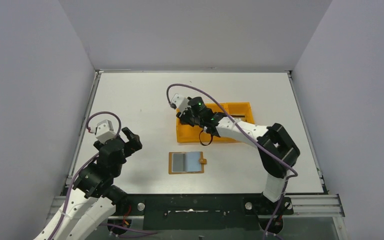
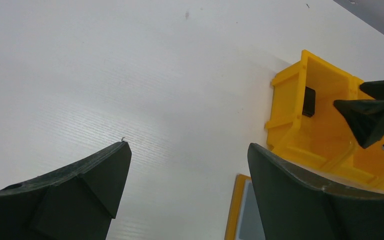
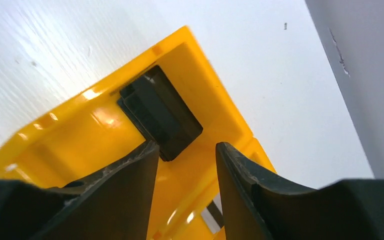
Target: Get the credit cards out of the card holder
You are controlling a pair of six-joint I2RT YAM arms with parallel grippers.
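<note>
The card holder (image 1: 186, 162) lies open and flat on the table in front of the arms. A grey card (image 1: 179, 161) and a pale blue card (image 1: 194, 160) sit in its pockets. Its left edge (image 2: 236, 210) shows in the left wrist view beside my finger. My right gripper (image 1: 189, 116) hangs over the left compartment of the orange tray (image 1: 240, 107); its jaws stand open (image 3: 187, 147) with nothing between them. A dark card (image 3: 160, 112) rests in that compartment just beyond the fingertips. My left gripper (image 1: 130, 138) is open (image 2: 188, 146) and empty, left of the holder.
The tray (image 2: 305, 125) lies behind and to the right of the holder, with a striped card edge (image 3: 215, 212) in its neighbouring compartment. Grey walls enclose the white table (image 1: 140, 95) on three sides.
</note>
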